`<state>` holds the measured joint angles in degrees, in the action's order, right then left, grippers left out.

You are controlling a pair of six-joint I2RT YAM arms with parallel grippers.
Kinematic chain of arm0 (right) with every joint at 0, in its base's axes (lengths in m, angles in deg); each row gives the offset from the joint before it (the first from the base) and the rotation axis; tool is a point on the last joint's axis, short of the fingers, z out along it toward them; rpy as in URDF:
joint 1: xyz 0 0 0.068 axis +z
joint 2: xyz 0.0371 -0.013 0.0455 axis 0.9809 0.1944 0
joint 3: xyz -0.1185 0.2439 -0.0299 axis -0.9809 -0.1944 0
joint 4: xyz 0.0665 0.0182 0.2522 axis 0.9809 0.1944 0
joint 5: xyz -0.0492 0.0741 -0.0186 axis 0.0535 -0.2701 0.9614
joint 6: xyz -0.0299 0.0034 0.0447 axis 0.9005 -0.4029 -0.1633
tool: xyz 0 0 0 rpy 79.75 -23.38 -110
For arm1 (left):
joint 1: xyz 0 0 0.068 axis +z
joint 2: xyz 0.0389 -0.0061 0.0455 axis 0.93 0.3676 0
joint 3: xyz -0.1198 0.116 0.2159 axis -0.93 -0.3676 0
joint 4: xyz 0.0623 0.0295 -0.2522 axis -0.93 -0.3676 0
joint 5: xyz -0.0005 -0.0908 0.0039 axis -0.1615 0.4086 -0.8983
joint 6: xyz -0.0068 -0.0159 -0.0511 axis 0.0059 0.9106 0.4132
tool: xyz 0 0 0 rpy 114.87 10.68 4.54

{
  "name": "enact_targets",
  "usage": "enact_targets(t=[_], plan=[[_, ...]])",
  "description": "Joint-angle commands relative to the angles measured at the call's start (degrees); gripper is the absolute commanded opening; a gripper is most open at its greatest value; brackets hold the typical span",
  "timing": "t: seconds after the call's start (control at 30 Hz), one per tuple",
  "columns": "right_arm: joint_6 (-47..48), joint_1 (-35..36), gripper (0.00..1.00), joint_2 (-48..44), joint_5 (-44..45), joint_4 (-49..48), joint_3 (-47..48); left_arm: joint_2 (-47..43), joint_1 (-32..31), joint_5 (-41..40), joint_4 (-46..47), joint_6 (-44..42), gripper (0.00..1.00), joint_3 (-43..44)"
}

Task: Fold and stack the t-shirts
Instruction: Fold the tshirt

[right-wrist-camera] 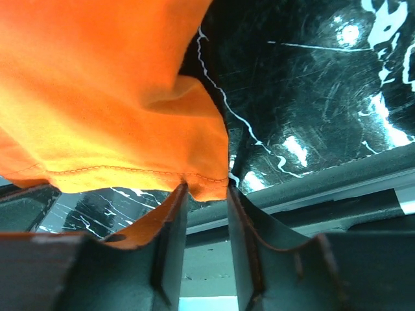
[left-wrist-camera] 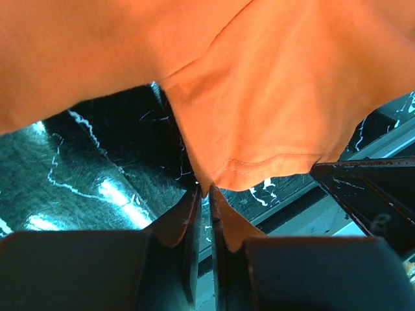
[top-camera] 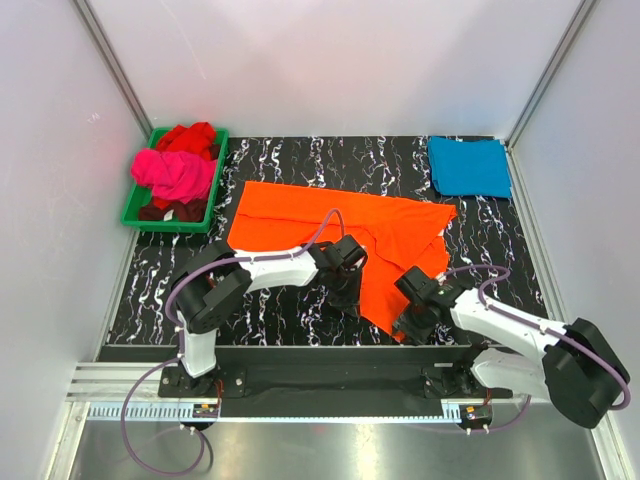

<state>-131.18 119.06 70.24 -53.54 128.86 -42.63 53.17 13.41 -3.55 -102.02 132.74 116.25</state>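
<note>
1. Top external: the orange t-shirt (top-camera: 300,215) is lying spread on the middle of the table (top-camera: 280,160). The left gripper (top-camera: 345,298) and right gripper (top-camera: 410,325) are meeting its near edge. The teal t-shirt (top-camera: 470,166) is sitting folded at the far right.
2. Left wrist: the left gripper (left-wrist-camera: 206,191) is showing a slit between its jaws at a hem corner of the orange t-shirt (left-wrist-camera: 272,97). I cannot tell if it is pinching.
3. Right wrist: the right gripper (right-wrist-camera: 206,188) is closing on the hem of the orange t-shirt (right-wrist-camera: 97,97).

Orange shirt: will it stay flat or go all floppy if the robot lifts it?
Probably floppy: the orange shirt already lies in folds and wrinkles on the table. It likely feels light, being thin cloth. It shouldn't roll or break, but may droop and bunch.
</note>
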Motion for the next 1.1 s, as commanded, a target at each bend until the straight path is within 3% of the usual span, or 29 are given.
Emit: enact_targets(t=[0.0,0.1,0.23,0.37,0.43,0.6,0.87,1.07], plan=[[-2.09,1.65,0.36,2.0,5.63,0.17,0.16,-3.52,-0.26,0.19,-1.49,-0.04,0.16,2.6],[-2.18,2.0,0.32,2.87,5.46,-0.71,-0.28,-5.27,0.0,-0.34,-2.9,0.4,0.27,2.69],[-2.71,2.79,0.14,2.88,6.16,0.6,0.77,-9.06,0.62,-1.74,-5.01,0.93,0.39,4.0],[-2.27,3.06,0.0,-2.99,8.01,7.09,3.41,-13.27,4.47,-2.71,-8.44,1.72,0.45,2.88],[-1.92,2.88,0.0,-5.11,8.1,8.77,4.37,-18.43,6.94,-4.72,-7.83,2.77,0.46,-2.45],[-1.3,2.97,0.0,-7.41,6.34,8.7,4.91,-27.07,21.95,-6.92,-6.85,1.47,0.53,-12.59],[1.68,2.88,0.0,-1.8,9.23,10.09,12.02,-27.17,49.36,-11.15,-5.54,-4.69,0.55,-17.43],[4.06,2.88,0.0,1.29,11.44,11.06,17.03,-22.69,54.94,-14.75,-5.01,-8.55,0.56,-14.1]])
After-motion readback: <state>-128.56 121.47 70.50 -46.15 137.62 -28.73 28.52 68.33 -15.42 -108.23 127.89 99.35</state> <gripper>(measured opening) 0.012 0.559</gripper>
